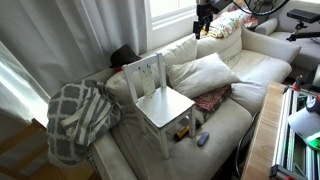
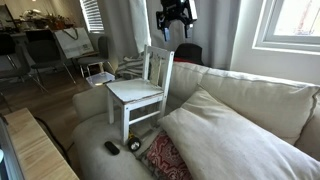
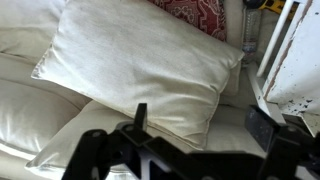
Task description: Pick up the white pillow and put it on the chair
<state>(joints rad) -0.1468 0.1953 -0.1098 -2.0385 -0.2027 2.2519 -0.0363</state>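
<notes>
Hovering high above the white pillow (image 3: 140, 60), the hand (image 2: 175, 25) points down — fingers (image 3: 139, 116) spread, empty.

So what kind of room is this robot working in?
Most likely a home living room: a cream sofa with a white pillow on it, a window behind, and what look like dining chairs further back.

white pillow (image 1: 205, 72): one
chair (image 1: 160, 95): one, white, slatted back
red patterned cushion (image 1: 212, 98): one
lattice blanket (image 1: 75, 118): one
sofa (image 1: 258, 72): one
dark flat object (image 1: 203, 139) on the sofa seat: one
small object under the chair (image 1: 183, 130): one, too small to name
gripper (image 2: 174, 22): one
</notes>
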